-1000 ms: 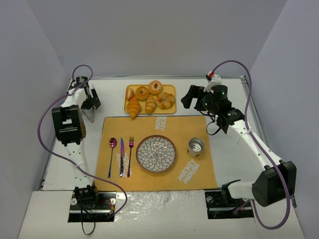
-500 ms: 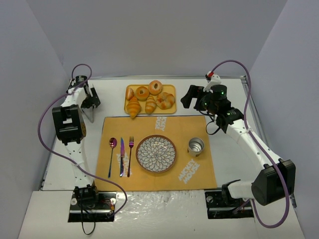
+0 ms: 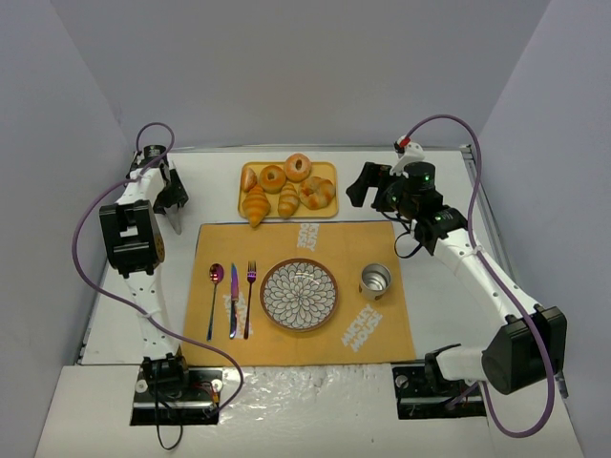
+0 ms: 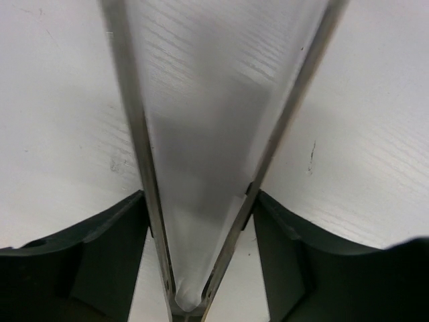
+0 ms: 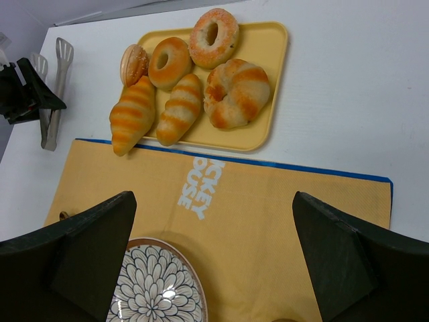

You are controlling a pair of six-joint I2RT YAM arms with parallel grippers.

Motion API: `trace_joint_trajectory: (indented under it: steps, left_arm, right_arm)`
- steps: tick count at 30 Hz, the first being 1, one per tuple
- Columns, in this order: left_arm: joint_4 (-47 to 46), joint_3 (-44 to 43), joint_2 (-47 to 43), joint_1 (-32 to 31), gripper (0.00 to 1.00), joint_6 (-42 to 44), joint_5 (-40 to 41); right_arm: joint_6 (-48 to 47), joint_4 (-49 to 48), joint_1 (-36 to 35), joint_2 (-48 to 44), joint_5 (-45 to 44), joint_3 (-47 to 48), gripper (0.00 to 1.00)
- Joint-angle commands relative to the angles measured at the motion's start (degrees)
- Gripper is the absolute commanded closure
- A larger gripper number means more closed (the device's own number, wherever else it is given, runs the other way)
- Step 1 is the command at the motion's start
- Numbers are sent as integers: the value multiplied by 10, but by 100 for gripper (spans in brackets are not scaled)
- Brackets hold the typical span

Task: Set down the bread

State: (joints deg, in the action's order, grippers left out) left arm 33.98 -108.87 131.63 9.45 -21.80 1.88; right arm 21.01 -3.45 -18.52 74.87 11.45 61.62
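The left gripper (image 4: 199, 198) has its fingers (image 4: 100, 248) pressed against both arms of the metal tongs (image 4: 201, 134), well left of the yellow tray (image 5: 268, 127). The right gripper (image 5: 213, 201) hangs over the bare table right of the tray with its fingers wide apart and nothing between them. The bread (image 5: 132, 114) lies at the tray's near-left corner with its tip over the rim. A smaller croissant (image 5: 177, 109) is just beside it and ring rolls (image 5: 169, 62) are behind. The plate (image 3: 299, 295) sits between the fork (image 3: 250, 298) and the cup (image 3: 375, 281).

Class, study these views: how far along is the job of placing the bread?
Done: nothing yet; the bread lies on the yellow tray and the plate is bare. In hand: the left gripper clasps the tongs; the right gripper is open. Left, probably: carrying the bread to the plate.
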Motion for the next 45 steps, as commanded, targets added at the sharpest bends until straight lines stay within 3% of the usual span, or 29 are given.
trace_joint_trajectory:
  steps: [1, 14, 21, 28, 45]
  left_arm:
    - [6, 13, -9, 6, 47, -8, -9]
    - [7, 46, -116, -16, 59, -11, 18]
    - [24, 61, -161, -31, 58, -14, 53]
    - [45, 62, -203, -49, 50, -18, 73]
    - [79, 67, -293, -88, 50, -10, 77]
  right_arm:
    - [6, -45, -5, -27, 6, 7, 0]
    - [18, -41, -9, -51, 6, -4, 0]
    - [19, -33, -12, -61, 3, -4, 0]
    - [21, -27, -17, -65, 2, 0, 0]
    - [24, -19, -29, -69, -10, -1, 0]
